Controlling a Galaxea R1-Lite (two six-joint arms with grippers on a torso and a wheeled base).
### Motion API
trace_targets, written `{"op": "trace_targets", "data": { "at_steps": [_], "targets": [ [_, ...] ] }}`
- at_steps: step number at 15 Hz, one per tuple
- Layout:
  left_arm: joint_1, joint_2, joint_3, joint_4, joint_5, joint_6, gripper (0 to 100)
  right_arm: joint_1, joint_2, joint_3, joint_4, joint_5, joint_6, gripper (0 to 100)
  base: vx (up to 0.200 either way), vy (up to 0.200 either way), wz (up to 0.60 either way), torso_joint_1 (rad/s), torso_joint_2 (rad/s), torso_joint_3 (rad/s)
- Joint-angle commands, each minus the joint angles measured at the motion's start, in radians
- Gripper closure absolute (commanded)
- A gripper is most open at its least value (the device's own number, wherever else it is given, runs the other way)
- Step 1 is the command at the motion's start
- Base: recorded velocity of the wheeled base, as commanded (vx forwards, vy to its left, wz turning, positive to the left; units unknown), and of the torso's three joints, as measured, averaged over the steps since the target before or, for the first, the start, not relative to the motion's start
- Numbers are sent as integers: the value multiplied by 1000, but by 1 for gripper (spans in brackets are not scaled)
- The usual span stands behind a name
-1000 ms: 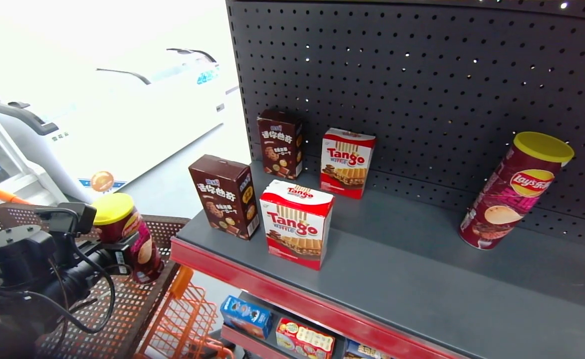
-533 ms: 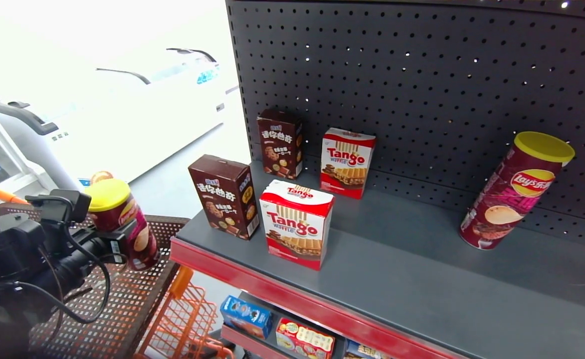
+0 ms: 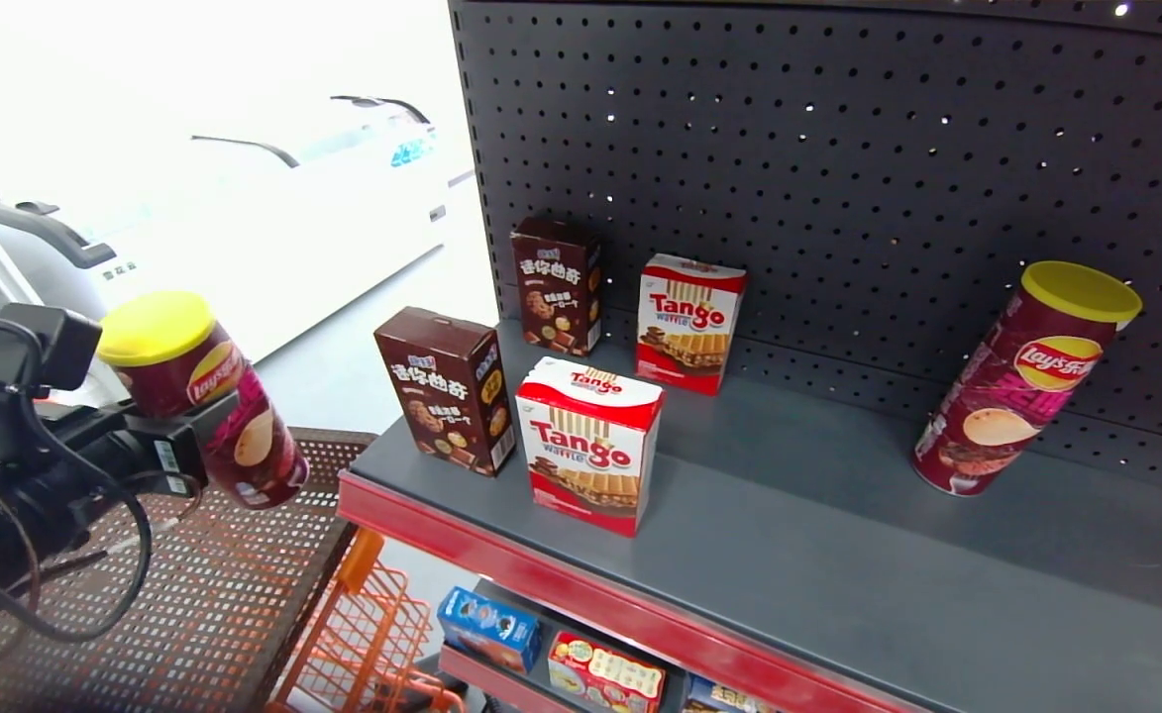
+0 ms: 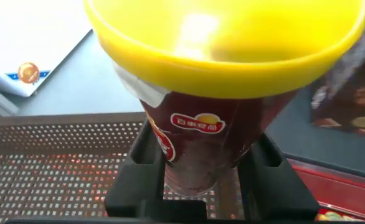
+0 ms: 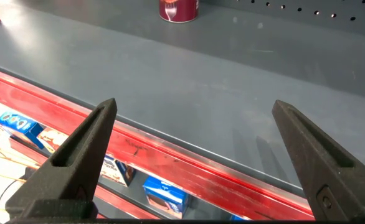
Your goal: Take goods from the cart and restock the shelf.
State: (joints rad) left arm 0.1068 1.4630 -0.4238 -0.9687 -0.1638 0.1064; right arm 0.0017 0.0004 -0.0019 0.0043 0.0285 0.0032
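Tilted chip can (image 3: 194, 371) sits clamped low in the left pincer (image 3: 229, 441), so it could slip or clip the red shelf edge (image 3: 501, 560).

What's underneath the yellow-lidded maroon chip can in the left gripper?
Beneath the yellow-lidded maroon chip can, held up by the left gripper, lies the brown perforated cart deck. In the left wrist view the can's base shows between the black fingers.

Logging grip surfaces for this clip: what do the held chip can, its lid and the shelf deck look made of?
Held chip can: probably a cardboard tube under a glossy printed wrap, judging by its sheen. Lid: smooth yellow plastic; light glows through it. Shelf deck: seemingly painted metal, matte grey, faintly scuffed.
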Motion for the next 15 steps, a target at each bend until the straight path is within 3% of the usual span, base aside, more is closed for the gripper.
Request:
{"op": "trace_targets", "data": {
  "at_steps": [1, 6, 9, 13, 15],
  "targets": [
    [-53, -174, -12, 84, -6, -1, 100, 0, 0, 0, 0, 1, 0, 0, 0, 0, 0, 0, 0, 0],
    [-170, -382, -36, 311, -2, -1, 100, 0, 0, -1, 0, 1, 0, 0, 0, 0, 0, 0, 0, 0],
    [-193, -401, -62, 326, -5, -4, 100, 0, 0, 0, 0, 1, 0, 0, 0, 0, 0, 0, 0, 0],
    [-292, -444, -66, 331, -2, -10, 100, 0, 0, -1, 0, 1, 0, 0, 0, 0, 0, 0, 0, 0],
    [-317, -444, -70, 331, -5, -19, 100, 0, 0, 0, 0, 1, 0, 0, 0, 0, 0, 0, 0, 0]
  ]
}}
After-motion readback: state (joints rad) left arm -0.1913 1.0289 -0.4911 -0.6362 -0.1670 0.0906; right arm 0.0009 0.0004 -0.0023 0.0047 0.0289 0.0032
